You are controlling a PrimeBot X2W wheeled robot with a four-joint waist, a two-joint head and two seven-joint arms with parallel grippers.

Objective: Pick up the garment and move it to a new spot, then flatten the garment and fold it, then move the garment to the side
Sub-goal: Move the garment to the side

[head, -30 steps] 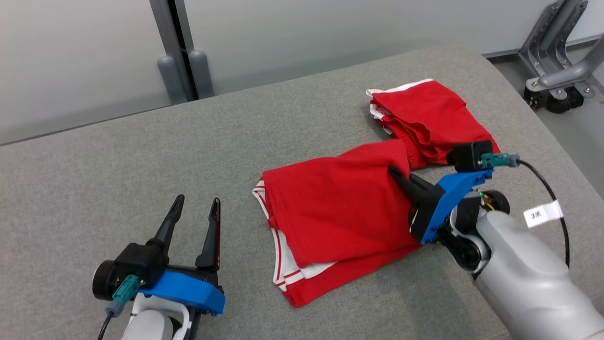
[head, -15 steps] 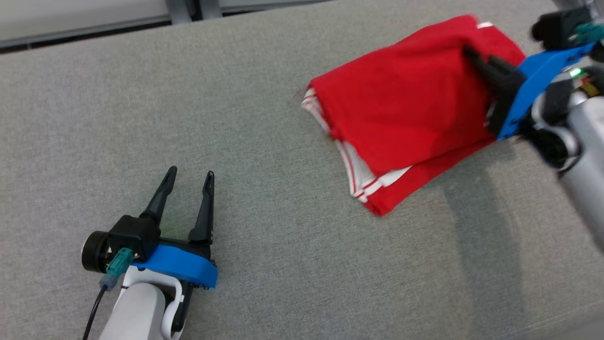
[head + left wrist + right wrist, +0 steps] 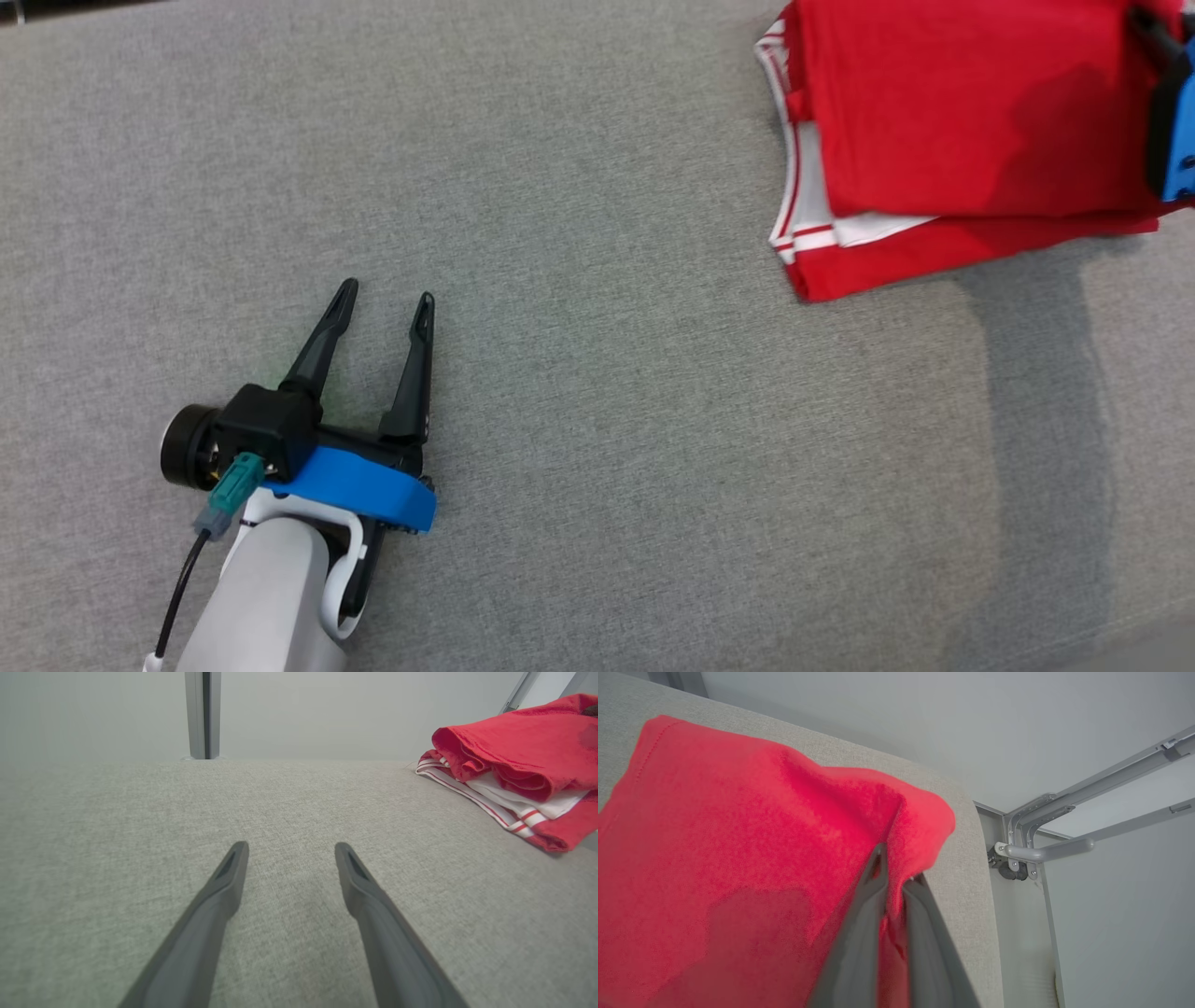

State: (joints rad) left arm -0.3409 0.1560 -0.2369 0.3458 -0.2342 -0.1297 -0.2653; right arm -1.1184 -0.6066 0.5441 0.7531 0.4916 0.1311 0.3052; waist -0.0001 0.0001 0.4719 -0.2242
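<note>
The right gripper [image 3: 896, 865] is pinching a fold of the red garment [image 3: 952, 121], which is lying folded on the grey upholstered surface [image 3: 597, 420] well apart from the left gripper [image 3: 386, 297], jaws standing open and empty.

This looks like a robotics lab or test room rather than a home. The work surface is a broad table [image 3: 597, 280] upholstered in plain grey fabric, rounded at its far right corner. Behind it stand flat, pale wall panels [image 3: 327, 714] joined by a grey metal post [image 3: 203, 714]. Past the table's right corner, grey metal rails [image 3: 1111, 770] meet at a bolted bracket [image 3: 1020, 856]. The left gripper [image 3: 388, 291] carries a blue plastic mount [image 3: 355, 490] and a teal plug [image 3: 233, 481] with its cable exposed.
</note>
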